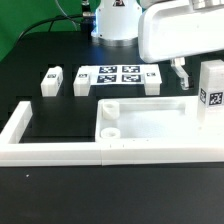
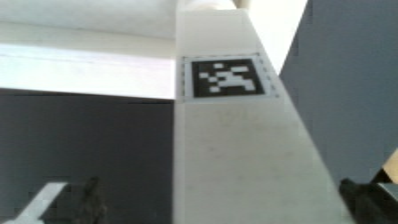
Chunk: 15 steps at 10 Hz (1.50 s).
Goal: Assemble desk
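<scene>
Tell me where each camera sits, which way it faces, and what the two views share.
Exterior view: off the arm, looking across the table at the desk top, marker board and lying legs; the arm and gripper show at the top.
Wrist view: on the wrist, looking along a tagged leg; open fingers flank it.
Shared: probably the upright leg.
</scene>
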Each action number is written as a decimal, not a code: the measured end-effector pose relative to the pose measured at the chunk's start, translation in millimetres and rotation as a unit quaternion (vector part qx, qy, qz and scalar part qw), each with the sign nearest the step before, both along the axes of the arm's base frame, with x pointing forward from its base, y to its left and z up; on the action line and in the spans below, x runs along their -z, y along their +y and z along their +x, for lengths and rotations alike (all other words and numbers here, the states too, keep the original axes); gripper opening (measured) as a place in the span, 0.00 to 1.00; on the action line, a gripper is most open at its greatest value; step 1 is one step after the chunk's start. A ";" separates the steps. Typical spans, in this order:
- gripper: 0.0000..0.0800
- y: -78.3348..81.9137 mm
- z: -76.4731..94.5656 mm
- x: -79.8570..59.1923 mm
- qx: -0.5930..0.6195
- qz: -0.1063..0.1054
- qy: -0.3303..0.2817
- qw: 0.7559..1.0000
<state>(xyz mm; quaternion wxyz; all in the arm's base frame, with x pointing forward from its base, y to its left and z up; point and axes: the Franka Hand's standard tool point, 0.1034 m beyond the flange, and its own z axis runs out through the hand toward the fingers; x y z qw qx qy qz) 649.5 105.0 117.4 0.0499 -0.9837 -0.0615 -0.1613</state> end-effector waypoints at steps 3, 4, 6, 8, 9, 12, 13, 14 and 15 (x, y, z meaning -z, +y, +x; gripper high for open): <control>0.81 -1.2 -4.3 1.6 -0.006 -0.001 0.116 0.993; 0.81 -1.6 -6.6 3.4 -0.003 -0.001 0.122 0.992; 0.80 -0.7 -6.3 3.2 0.024 0.006 0.124 0.992; 0.36 0.5 -6.7 3.4 0.099 0.023 0.134 0.986; 0.36 0.1 -6.7 3.5 0.118 0.027 0.136 0.983; 0.36 -1.2 -6.2 4.3 0.292 0.057 0.143 0.944; 0.36 -2.6 -6.4 5.0 0.372 0.075 0.148 0.913; 0.36 -3.6 -7.1 5.5 0.444 0.091 0.146 0.880; 0.36 -5.6 -8.3 6.1 0.515 0.113 0.143 0.838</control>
